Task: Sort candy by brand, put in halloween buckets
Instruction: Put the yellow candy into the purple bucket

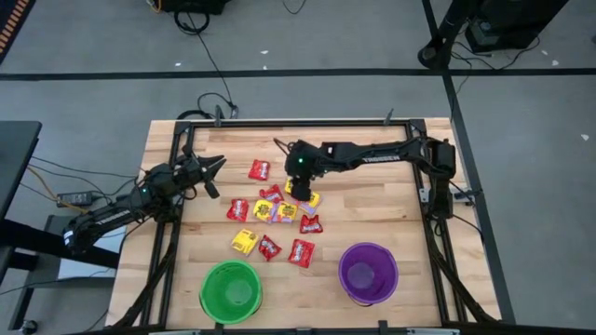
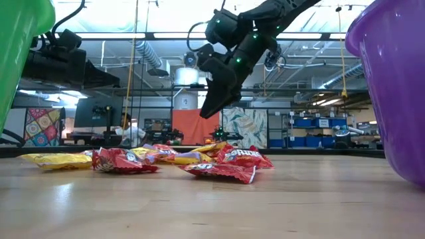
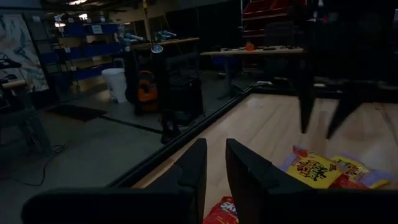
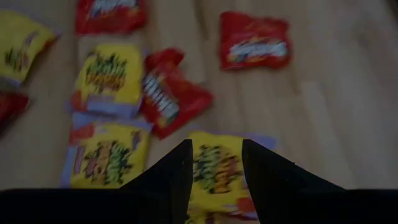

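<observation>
Buckets: green bucket (image 1: 230,291) at 7 o'clock and purple bucket (image 1: 368,273) at 5 o'clock, by the worktop (image 1: 400,214) near edge.
Candy: candy (image 1: 272,215) clustered mid-worktop, bare wood around.
Right end effector (image 1: 302,193): fingers spread, above a yellow packet (image 4: 216,168).
Left end effector (image 1: 213,175): spread, at 9 o'clock, clear of packets.

Right end effector (image 1: 302,193) points downward, fingers parted — left end effector (image 1: 213,169) waits open, table's left edge.

bare wood around green bucket (image 1: 230,290) and purple bucket (image 1: 368,272), candy cluster (image 1: 275,221) crowding table centre
</observation>
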Motion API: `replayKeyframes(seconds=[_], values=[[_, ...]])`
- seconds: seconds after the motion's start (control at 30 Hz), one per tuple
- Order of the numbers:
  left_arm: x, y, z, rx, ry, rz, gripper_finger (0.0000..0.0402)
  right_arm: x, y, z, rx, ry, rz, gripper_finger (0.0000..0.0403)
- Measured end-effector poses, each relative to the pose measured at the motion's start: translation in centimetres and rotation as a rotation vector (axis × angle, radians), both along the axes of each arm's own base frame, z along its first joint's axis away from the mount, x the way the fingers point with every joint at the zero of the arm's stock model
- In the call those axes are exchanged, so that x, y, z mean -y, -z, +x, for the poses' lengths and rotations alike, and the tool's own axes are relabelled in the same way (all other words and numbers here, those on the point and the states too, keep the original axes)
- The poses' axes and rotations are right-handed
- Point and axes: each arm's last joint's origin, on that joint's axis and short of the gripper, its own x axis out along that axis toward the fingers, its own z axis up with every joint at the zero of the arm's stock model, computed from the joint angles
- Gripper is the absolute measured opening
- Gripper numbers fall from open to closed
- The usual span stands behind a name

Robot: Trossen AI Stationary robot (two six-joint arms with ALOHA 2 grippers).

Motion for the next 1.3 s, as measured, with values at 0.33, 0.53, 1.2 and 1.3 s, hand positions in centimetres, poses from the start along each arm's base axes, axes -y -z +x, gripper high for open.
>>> replayKeyframes(seconds=[0.33,0.53,1.2,1.3], values=[[0.0,0.0,0.0,-0.001,0.000,-0.001,0.0067,-1.0,0.8,0.3,-0.003,0.012,-0.011,0.0151],[0.0,0.0,0.0,0.009,0.001,-0.016,0.0067,0.1,3.1,0.6,-0.062,0.020,-0.021,0.0151],[-0.1,0.2,0.2,-0.015,0.008,-0.030,0.0067,1.5,5.7,0.8,-0.120,0.050,-0.047,0.0218],[-0.1,0.2,0.2,-0.015,0.009,-0.030,0.0067,2.0,5.7,0.7,-0.113,0.060,-0.042,0.0207]])
